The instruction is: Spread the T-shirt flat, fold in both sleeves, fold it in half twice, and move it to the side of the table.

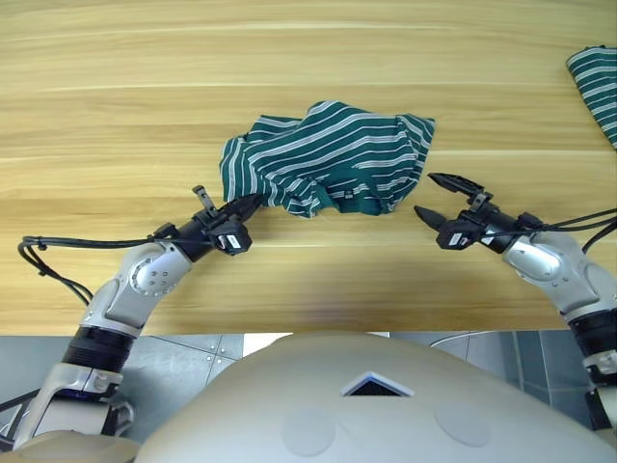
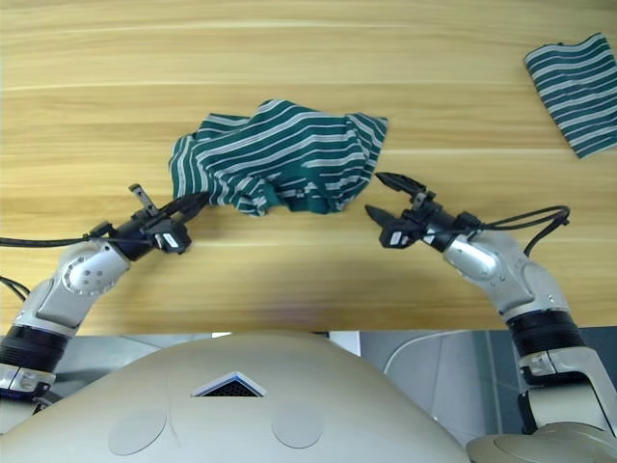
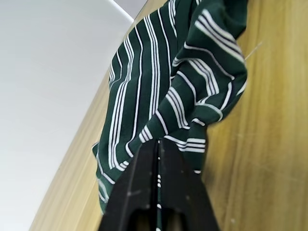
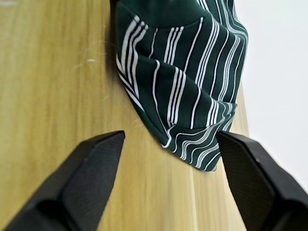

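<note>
A dark green T-shirt (image 1: pixel 333 159) with white stripes lies crumpled in a heap in the middle of the wooden table (image 1: pixel 289 58). My left gripper (image 1: pixel 253 201) is at the heap's near left edge, shut on a fold of the T-shirt (image 3: pixel 192 120). Its black fingers (image 3: pixel 159 178) press together with striped cloth between them. My right gripper (image 1: pixel 431 198) stands open just right of the heap, a little off the cloth. Nothing sits between its fingers (image 4: pixel 96 163), and the T-shirt's corner (image 4: pixel 192 115) lies ahead of them.
A second folded green striped garment (image 2: pixel 576 92) lies at the table's far right edge. Bare wood stretches on all sides of the heap. The table's near edge (image 1: pixel 289 331) runs beneath my arms.
</note>
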